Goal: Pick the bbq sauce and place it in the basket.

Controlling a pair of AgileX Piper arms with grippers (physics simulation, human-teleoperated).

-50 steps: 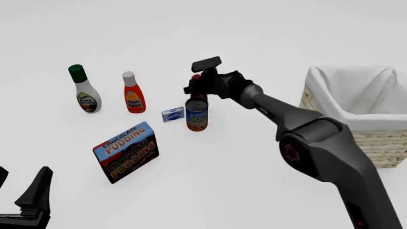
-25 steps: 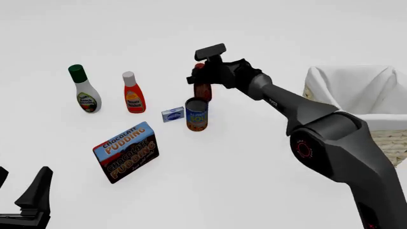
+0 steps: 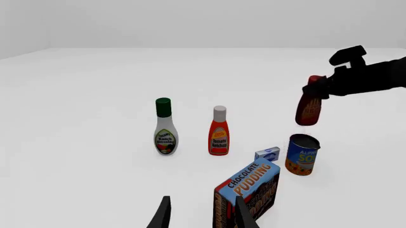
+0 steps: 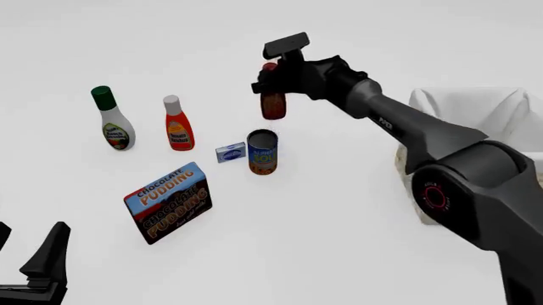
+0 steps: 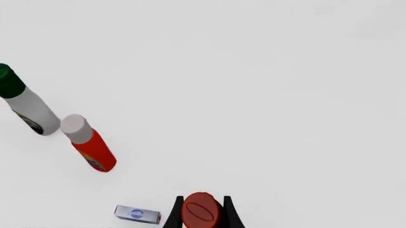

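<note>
A plain white table runs off into a pale, featureless background; on it stand a white bottle with a green cap, an orange bottle with a white cap, a small blue-and-white box, a blue and orange soup can and a blue chocolate pudding carton.

Your right gripper is clamped on the neck of the slim dark red-brown bbq sauce bottle with its red cap; the right wrist view shows the cap pinched between the two black fingers. The bottle hangs roughly upright in the air, well clear of the table, above and a little behind the soup can; so the pick looks done. What is left for you is the carry to the right and the release; the large woven straw-coloured basket with its white cloth lining sits at the right edge of the front view, partly hidden by your own arm, well apart from the bottle.

Against the earlier front views, the bottle has risen: a second ago it was low behind the can, half a second ago it was partly lifted, now it is clear above the can; the right arm has swung upward with it; nothing else on the table has shifted.

Your left gripper rests low at the near left corner, jaws apart and holding nothing.
</note>
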